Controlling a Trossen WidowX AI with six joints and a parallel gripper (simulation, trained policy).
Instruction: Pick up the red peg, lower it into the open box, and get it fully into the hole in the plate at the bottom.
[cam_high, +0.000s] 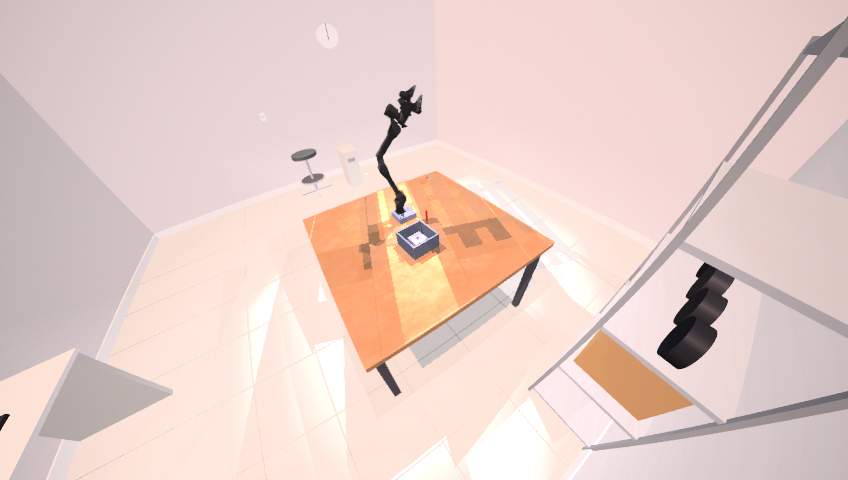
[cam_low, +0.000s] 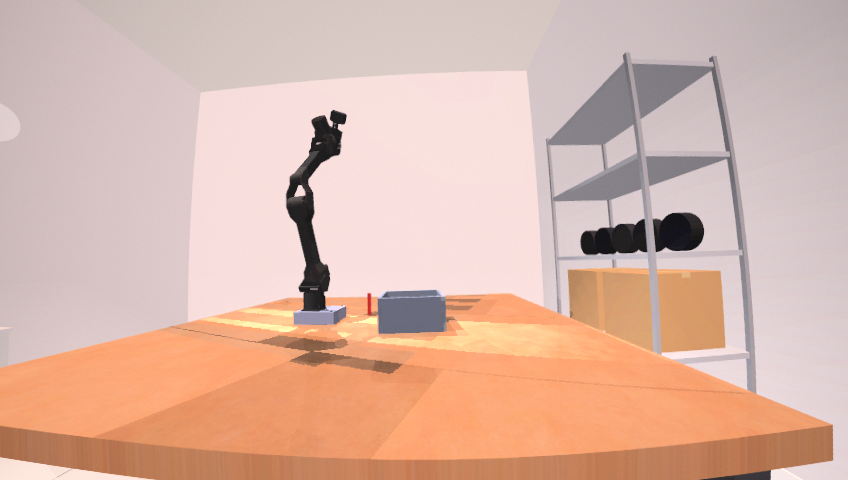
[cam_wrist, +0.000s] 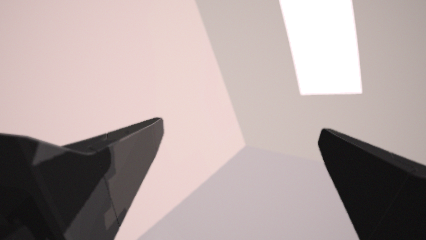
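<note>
In the top view, the claw (cam_high: 420, 98) (cam_wrist: 241, 130) is wide apart, high above the counter (cam_high: 357, 309) (cam_low: 416, 410); the red peg (cam_high: 426, 215) (cam_low: 368, 303) stands near the open box (cam_high: 418, 248) (cam_low: 411, 315).

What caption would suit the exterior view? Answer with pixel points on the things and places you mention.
Black robot arm (cam_low: 306, 237) raised high above a wooden table (cam_low: 476, 410), red peg (cam_low: 368, 303) upright beside a grey box (cam_low: 411, 315).

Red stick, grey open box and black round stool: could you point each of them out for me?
Red stick (cam_high: 426, 215) (cam_low: 368, 303): top and exterior views, middle of its upright side.
Grey open box (cam_high: 421, 248) (cam_low: 411, 314): top and exterior views, outer wall.
Black round stool (cam_high: 304, 155): top view, its seat.
</note>
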